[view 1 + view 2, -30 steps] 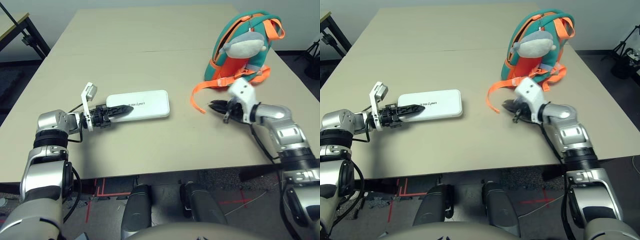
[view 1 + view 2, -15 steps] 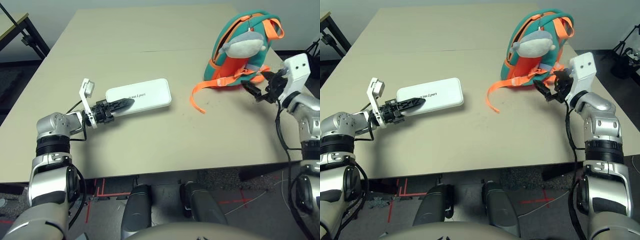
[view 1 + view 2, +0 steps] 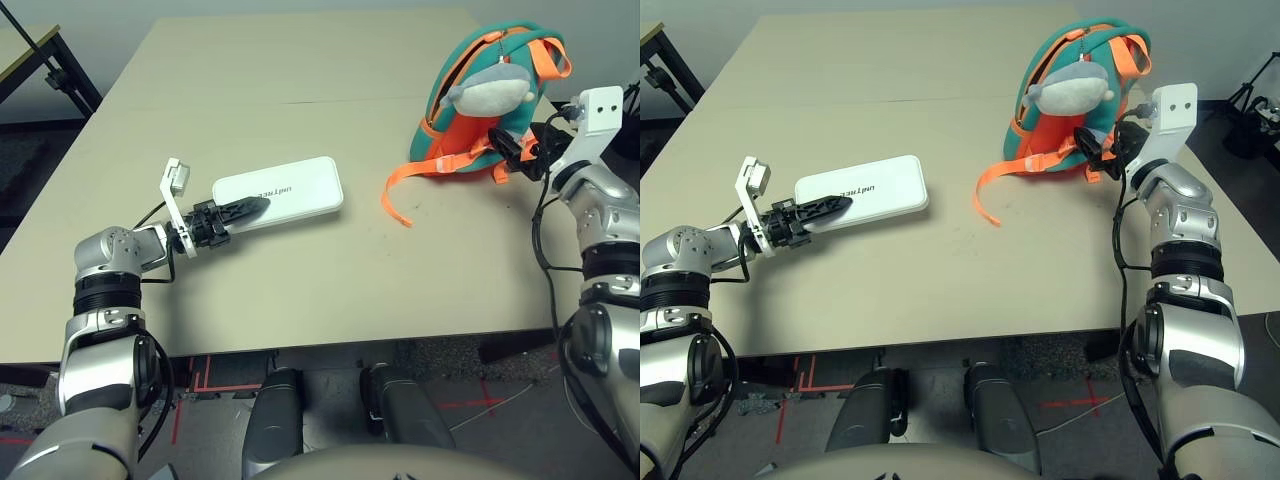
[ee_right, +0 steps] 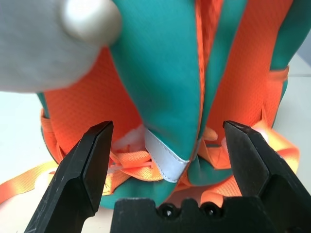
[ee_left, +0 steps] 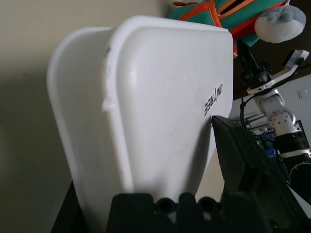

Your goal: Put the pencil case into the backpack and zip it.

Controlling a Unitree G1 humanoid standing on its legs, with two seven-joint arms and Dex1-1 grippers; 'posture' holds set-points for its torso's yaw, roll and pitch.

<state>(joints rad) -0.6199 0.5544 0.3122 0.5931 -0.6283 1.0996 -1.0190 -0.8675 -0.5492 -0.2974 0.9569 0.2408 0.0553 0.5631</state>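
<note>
Soft teal-and-orange backpack [image 3: 490,95] is standing upright, far right; right gripper [image 4: 171,160] is facing it, fingers spread wide, empty. Flat white hard pencil case [image 3: 280,192] is held just above table, left gripper [image 3: 238,212] clamping its end. Insertion, zipping remaining.

Beige table [image 3: 300,60] on grey floor [image 3: 25,170], black-legged stand [image 3: 60,75] alongside.

Only readable text: dark "UNITREE" lettering on the top face of the white pencil case [image 5: 160,121], near its middle.
</note>
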